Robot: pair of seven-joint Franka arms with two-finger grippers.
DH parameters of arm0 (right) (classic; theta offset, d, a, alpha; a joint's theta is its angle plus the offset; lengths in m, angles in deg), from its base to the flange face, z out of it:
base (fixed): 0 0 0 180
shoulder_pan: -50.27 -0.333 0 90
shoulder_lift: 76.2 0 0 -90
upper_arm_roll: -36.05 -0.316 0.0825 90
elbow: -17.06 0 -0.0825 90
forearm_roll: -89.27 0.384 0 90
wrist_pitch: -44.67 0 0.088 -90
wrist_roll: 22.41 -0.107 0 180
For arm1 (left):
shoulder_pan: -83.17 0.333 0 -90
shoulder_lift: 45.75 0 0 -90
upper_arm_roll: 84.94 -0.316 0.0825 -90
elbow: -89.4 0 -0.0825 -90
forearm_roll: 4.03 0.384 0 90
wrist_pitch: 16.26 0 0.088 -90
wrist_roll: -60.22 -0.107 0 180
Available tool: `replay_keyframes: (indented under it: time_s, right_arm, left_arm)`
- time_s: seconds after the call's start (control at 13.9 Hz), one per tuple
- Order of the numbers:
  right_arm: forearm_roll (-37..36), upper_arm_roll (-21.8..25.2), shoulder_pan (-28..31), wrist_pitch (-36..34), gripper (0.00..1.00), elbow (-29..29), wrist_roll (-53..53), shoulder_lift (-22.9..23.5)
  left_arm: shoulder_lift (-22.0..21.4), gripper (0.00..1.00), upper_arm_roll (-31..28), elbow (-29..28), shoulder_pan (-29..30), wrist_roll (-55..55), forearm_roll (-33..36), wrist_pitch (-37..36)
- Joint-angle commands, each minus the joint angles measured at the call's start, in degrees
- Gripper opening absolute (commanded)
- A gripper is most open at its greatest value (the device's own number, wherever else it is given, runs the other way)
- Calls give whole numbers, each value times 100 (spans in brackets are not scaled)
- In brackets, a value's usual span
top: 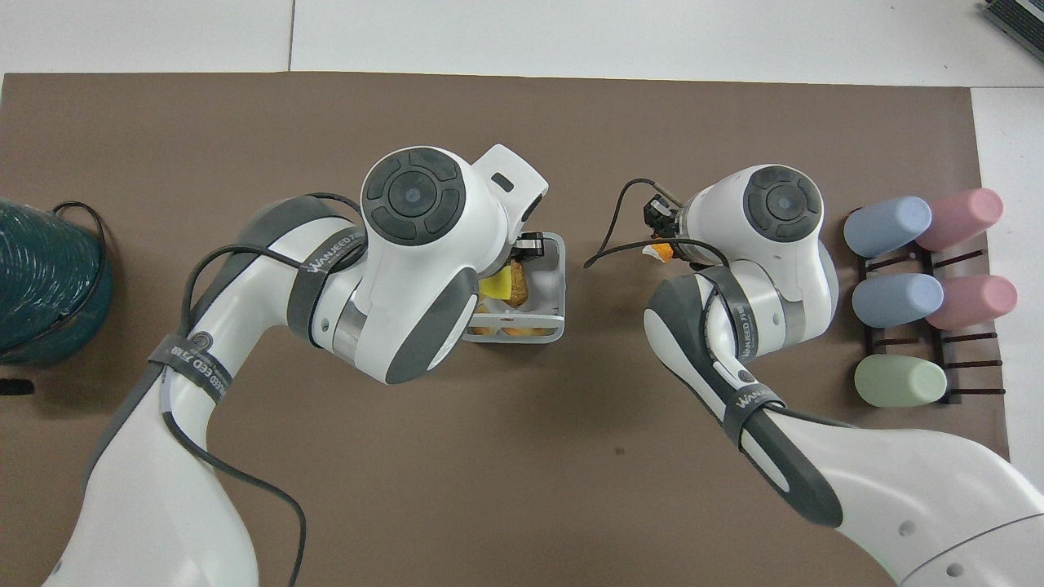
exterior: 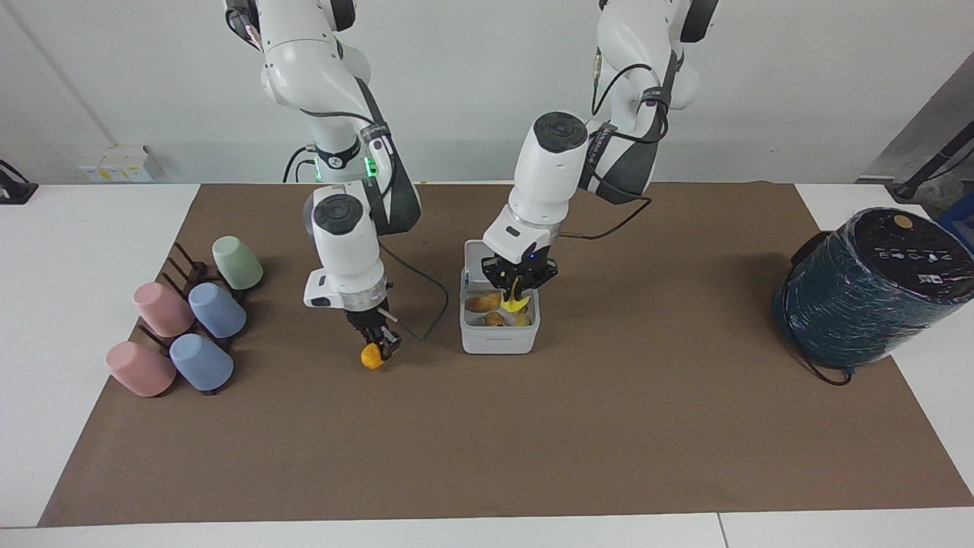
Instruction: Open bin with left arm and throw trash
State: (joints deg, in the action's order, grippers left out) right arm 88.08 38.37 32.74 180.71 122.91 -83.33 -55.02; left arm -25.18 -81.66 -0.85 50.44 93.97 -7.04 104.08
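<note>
On a dark wire rack (exterior: 186, 270) at the right arm's end of the table lie five pastel plastic cups: two pink (exterior: 162, 308), two blue (exterior: 217, 310) and one green (exterior: 237, 262), well apart from everything else.

Next comes the right gripper (exterior: 377, 346), low over the brown paper mat (exterior: 487, 441). It is pinched tight on a small orange wedge of trash (exterior: 371, 356), which sits at its tips, beside the bin and outside it. A black cable (exterior: 426, 297) loops from that wrist across the mat between the gripper and the bin.

The small white square plastic bin (exterior: 498, 341) stands mid-table with its hinged lid (exterior: 475, 255) raised. Inside I make out three brownish-yellow bumpy lumps (exterior: 485, 303).

The left gripper (exterior: 520, 280) is directly over the open bin, and the wrist above it hides most of the lid. One bright yellow notched piece (exterior: 517, 306) hangs just under its tips, down within the bin's mouth. Whether it is gripped or already let go, I cannot tell.

Last, one big dark teal wrapped cylinder (exterior: 867, 297) stands at the left arm's end, clear of both arms.
</note>
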Motion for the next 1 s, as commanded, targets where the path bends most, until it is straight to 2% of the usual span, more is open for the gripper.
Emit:
replay_keyframes:
  time_s: [0.0,0.07,0.29,0.43,0.57,0.79,0.93]
  right_arm:
    - [-56,-30,-5,-113,0,67,-130,-289]
    - [-48,-30,-14,-113,0,67,-122,-324]
    - [-57,-47,-40,-122,0,59,-95,-517]
    - [-57,-108,-58,-296,0,59,-87,-719]
    - [-57,-117,-259,-368,0,41,-95,-860]
    - [-48,-117,-540,-473,0,-125,-157,-870]
    - [-4,-117,-699,-675,0,-371,-165,-826]
  left_arm:
    - [-115,80,-81,-221,-111,44,-69,244]
    - [-106,88,-90,-195,-103,62,-69,244]
    - [-63,89,-90,-20,-85,88,-69,122]
    - [-28,89,-169,296,11,53,18,-402]
    - [-18,88,-283,656,405,-130,10,-862]
    - [-62,87,-336,912,1134,-1130,19,-1415]
    - [-54,87,-336,1114,1574,-1728,333,-1714]
